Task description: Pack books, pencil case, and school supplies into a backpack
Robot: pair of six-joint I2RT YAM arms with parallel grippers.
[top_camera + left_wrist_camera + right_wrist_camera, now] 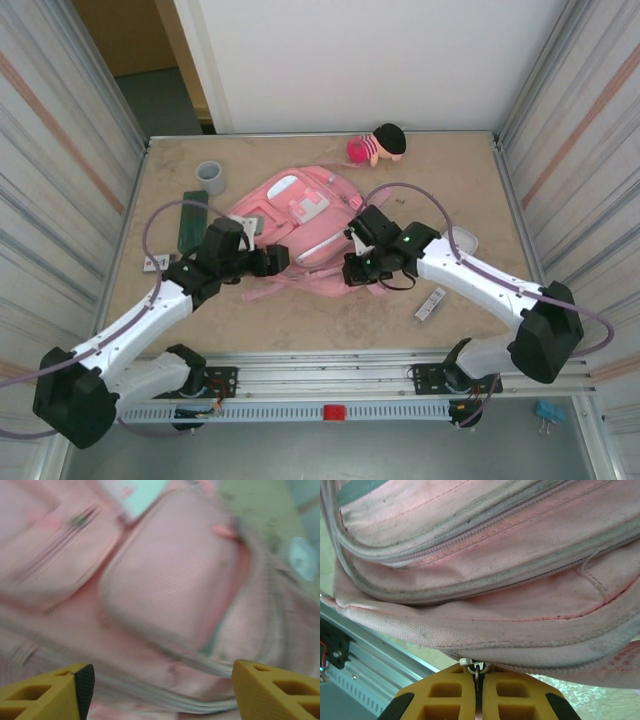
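**Getting the pink bag's zip open**

The big pink cloth backpack (300,205) lay flat in the middle of the table (450,180), with its pockets facing up. It had white patches on top and grey zip lines along its side. The cloth looked soft, floppy and a bit dirty.

At the near edge of the bag, a small metal zip pull (476,669) was pinched tight in the closed right pincer (478,680). The left pincer (162,676) hung just over the bag with its jaws wide apart, holding nothing.

I think the job here was opening the bag, so packing had not really started. The next move would likely need the right pincer to drag the zip along its line. The left pincer may need to hold the cloth down, or the soft bag could slide too.

The long dark green pencil case (193,222) and a small white card (155,263) waited on the left. A narrow grey-white strip (430,304) lay on the right.
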